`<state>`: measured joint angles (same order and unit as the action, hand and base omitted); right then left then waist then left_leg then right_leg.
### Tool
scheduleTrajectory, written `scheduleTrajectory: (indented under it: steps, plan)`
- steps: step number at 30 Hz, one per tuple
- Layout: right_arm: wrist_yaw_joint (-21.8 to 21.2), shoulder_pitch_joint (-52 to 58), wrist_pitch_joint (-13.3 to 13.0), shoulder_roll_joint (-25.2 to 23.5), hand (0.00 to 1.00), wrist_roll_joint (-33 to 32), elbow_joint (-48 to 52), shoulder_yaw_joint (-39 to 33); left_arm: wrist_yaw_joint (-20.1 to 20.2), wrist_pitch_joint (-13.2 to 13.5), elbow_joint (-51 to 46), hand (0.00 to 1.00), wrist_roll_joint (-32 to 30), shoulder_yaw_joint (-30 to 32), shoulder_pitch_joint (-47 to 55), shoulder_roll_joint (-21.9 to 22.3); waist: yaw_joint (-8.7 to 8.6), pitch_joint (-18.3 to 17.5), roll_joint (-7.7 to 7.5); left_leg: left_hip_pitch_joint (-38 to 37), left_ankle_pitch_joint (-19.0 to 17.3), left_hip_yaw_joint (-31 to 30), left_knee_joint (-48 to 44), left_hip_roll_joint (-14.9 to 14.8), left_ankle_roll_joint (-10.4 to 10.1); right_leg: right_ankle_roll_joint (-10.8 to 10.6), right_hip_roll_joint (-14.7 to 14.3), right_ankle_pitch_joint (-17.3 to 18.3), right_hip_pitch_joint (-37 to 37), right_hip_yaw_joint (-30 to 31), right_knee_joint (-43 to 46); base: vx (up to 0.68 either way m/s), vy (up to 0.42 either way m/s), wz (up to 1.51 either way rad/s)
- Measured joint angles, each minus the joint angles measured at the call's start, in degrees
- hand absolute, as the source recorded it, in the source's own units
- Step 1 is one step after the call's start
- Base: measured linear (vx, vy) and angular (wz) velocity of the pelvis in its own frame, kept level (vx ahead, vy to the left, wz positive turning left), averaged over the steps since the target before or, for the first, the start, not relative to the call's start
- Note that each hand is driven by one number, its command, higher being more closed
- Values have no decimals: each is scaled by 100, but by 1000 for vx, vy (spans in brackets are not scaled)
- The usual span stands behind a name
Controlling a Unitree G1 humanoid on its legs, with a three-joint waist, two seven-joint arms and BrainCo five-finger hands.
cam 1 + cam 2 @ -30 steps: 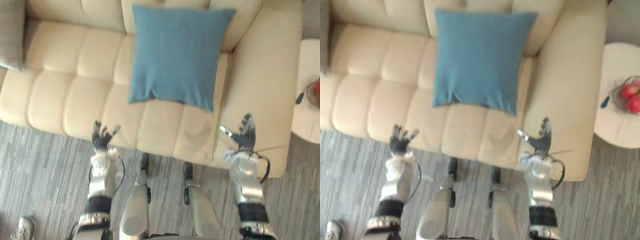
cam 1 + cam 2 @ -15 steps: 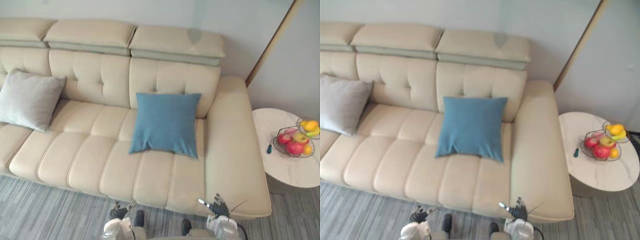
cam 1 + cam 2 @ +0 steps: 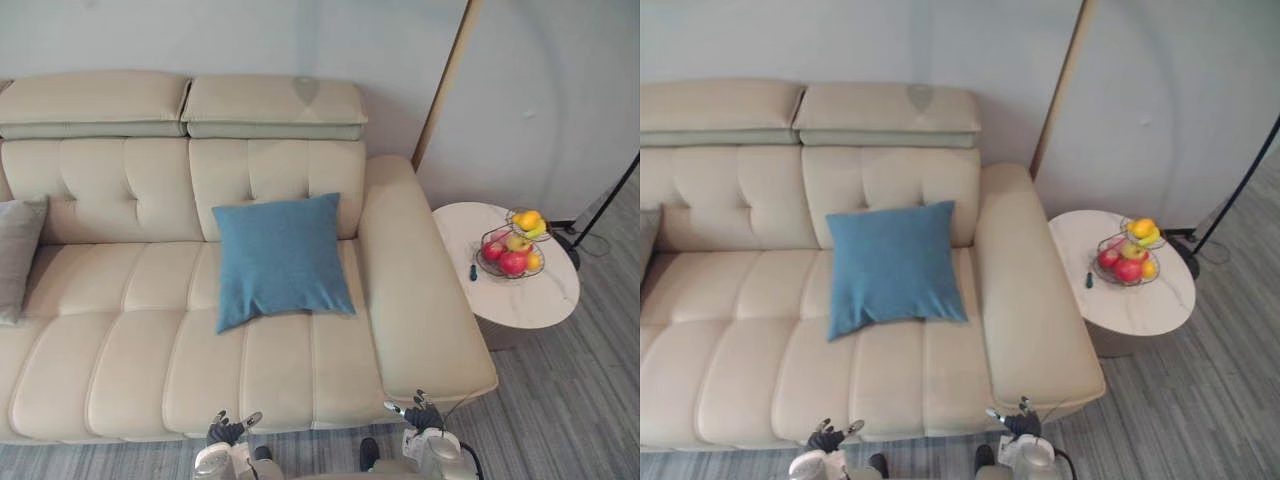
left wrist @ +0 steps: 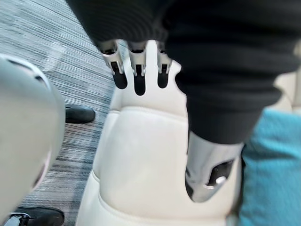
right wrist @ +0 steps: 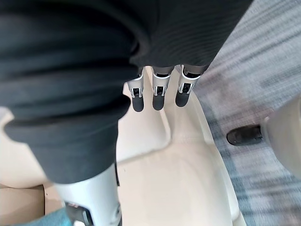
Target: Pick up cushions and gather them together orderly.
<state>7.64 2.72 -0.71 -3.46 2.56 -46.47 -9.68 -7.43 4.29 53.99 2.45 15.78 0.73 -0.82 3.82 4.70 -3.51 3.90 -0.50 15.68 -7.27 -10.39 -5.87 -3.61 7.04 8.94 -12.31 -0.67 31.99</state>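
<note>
– Blue cushion (image 3: 280, 260) leans on the backrest of the cream sofa (image 3: 130, 350), toward the right end; grey cushion (image 3: 15, 258) sits at the far left of the seat, cut off by the frame; the two lie well apart.
– So nothing gathered?
– My reading: nothing yet; neither cushion is lifted; the whole job is left: take one, carry it to the other, set them side by side.
– Hands?
– Left hand (image 3: 228, 430) and right hand (image 3: 420, 415) are low, by the sofa's front edge; the blue cushion is between them but further back on the seat; neither touches it.
– Holding anything?
– Too small to judge from the head views; the wrist views settle it; left wrist view has the fingers (image 4: 136, 68) straight, thumb held apart, nothing between; right wrist view shows the same, fingers (image 5: 158, 89) straight over bare cream upholstery; both hands spread and empty.
– What else do the wrist views add?
– Left wrist view catches the blue cushion's edge past the thumb; no layout, though.
– And the head views?
– Whole scene; round table (image 3: 520, 295) just beside the right armrest, fruit basket (image 3: 510, 250) on it; left eye view gives a broad piece of the grey cushion, right eye view a thin strip at the frame edge.
</note>
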Motion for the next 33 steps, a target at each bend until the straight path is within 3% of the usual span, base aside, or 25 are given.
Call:
scheduleTrajectory:
  steps: [2,3,4,5,6,8,9,11,13,15,17,19,20,23,26,29,30,33]
  plan:
    - [-13,-64,-10,-27,0,95,-194,88,6,-8,-120,0,0,66,-4,5,-19,-83,-204,176,-96,-118,-370,93,-17,-210,37,17,-74,-105,302,-54,-82,43]
    - [-5,-132,2,46,0,162,-213,89,2,-5,-119,0,0,71,27,117,111,-183,-30,389,-160,-198,-406,177,51,-287,-77,-9,93,-31,-286,-152,61,-9]
    - [4,-227,12,138,0,205,-227,100,3,4,-108,0,2,110,86,201,239,-202,100,411,-128,-177,-311,94,168,-379,-171,224,235,119,-212,-171,20,-22]
    - [-6,-377,27,98,0,207,-238,159,-17,13,-153,0,6,119,99,221,266,-97,-7,542,-12,-96,-501,158,135,-216,-84,621,370,151,-39,-179,-46,-25]
    - [0,-470,34,70,0,206,-275,167,-20,-2,-149,0,18,100,62,214,274,-42,-66,756,-25,-99,-684,160,118,-57,-79,838,512,114,-533,-189,-140,-2]
    - [29,-728,34,133,0,205,-289,195,-19,-4,-113,0,65,94,53,274,284,212,338,951,54,-273,-854,-102,-9,97,-363,669,736,-75,-1021,-256,-105,13]
    - [55,-688,42,190,0,204,-312,194,-20,7,-112,0,88,64,97,368,242,247,468,987,139,-370,-864,-195,-50,149,-465,613,753,-177,-1027,-294,-95,28]
    - [138,-587,103,201,0,205,-466,193,-32,9,-108,0,113,59,171,374,228,237,524,959,335,-552,-510,-233,-159,264,-482,545,672,-394,-1002,-320,-93,43]
    - [219,-552,162,174,0,203,-485,171,-24,10,-142,0,113,73,169,336,197,254,411,1022,290,-629,-693,-182,-121,372,-370,442,538,-545,-1021,-233,-8,39]
    - [252,-544,182,280,0,202,-582,159,-28,6,-129,0,113,123,207,346,162,239,381,976,-373,-877,-1536,13,33,361,-228,345,418,-570,-1038,-198,67,20]
    - [246,-518,193,326,0,203,-683,158,-24,2,-90,0,111,143,223,360,148,227,406,820,-957,-1064,-2048,36,-26,276,-170,218,341,-544,-1080,-158,159,4]
    - [224,-430,217,295,0,203,-732,130,-14,-3,20,0,106,316,236,392,108,199,461,432,-1568,-1139,-1942,18,-88,101,-193,68,345,-458,-1176,-136,243,-14]
    - [213,-423,221,274,0,202,-785,79,-8,-10,25,0,106,365,227,343,99,198,422,381,-1611,-1020,-1845,56,-62,35,-170,26,362,-384,-1200,-97,214,-23]
    - [126,-133,243,-4,0,205,-905,-100,-9,-19,80,0,34,358,391,164,82,-64,177,97,-1357,-815,-1145,389,68,-35,62,-266,592,-301,-1808,8,191,-21]
    - [128,-47,234,1,0,207,-890,-389,3,-27,159,0,-74,341,452,162,-57,-165,219,-48,-1294,-826,-911,569,123,-42,149,-549,851,-189,-2241,8,117,6]
    - [121,-31,235,6,0,209,-944,-647,11,-94,299,0,-117,350,533,174,-59,-275,304,-306,-1190,-832,-557,655,134,-115,182,-597,1044,-188,-2492,73,29,2]
    - [17,63,232,388,0,204,-1310,-1210,147,-122,551,0,-168,235,443,163,-64,-145,420,-973,-962,-998,47,606,115,-162,-14,-534,1352,-159,-2640,35,1,0]
    - [17,65,232,387,0,204,-1310,-1210,147,-122,552,0,-168,235,443,163,-64,-148,417,-978,-961,-1002,42,606,115,-162,-14,-534,1352,-162,-2640,-23,0,0]
